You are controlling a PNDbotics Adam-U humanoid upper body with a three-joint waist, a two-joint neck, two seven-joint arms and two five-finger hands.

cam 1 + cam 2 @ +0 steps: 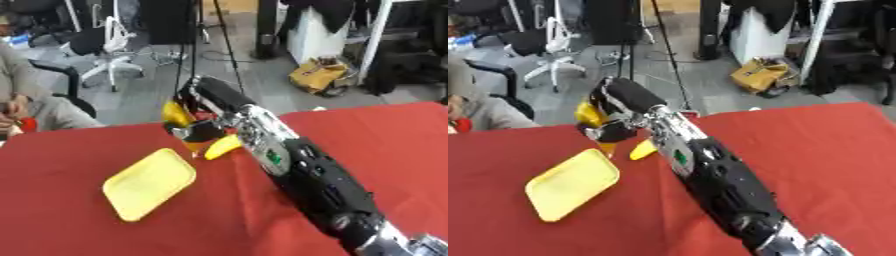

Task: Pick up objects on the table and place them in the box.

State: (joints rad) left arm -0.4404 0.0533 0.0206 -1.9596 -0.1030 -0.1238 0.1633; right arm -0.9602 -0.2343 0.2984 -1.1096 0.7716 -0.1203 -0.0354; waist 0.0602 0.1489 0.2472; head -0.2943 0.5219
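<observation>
Right hand [199, 120] at the far edge of the red counter [70, 220], fingers curled round a yellow object (a banana beneath the wrist), yellow tray [149, 183] near, left.

Right hand [197, 120] grips yellow object [222, 146] above red table [87, 235].

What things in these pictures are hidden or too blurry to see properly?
- Right hand: blurred in both views; its fingers are curled round a yellow object.
- Yellow object: partly covered by the hand, so what it is stays unclear. A separate banana pokes out below.
- Left hand: in neither view.
- Yellow tray: lying on the red table, seemingly with nothing on it.
</observation>
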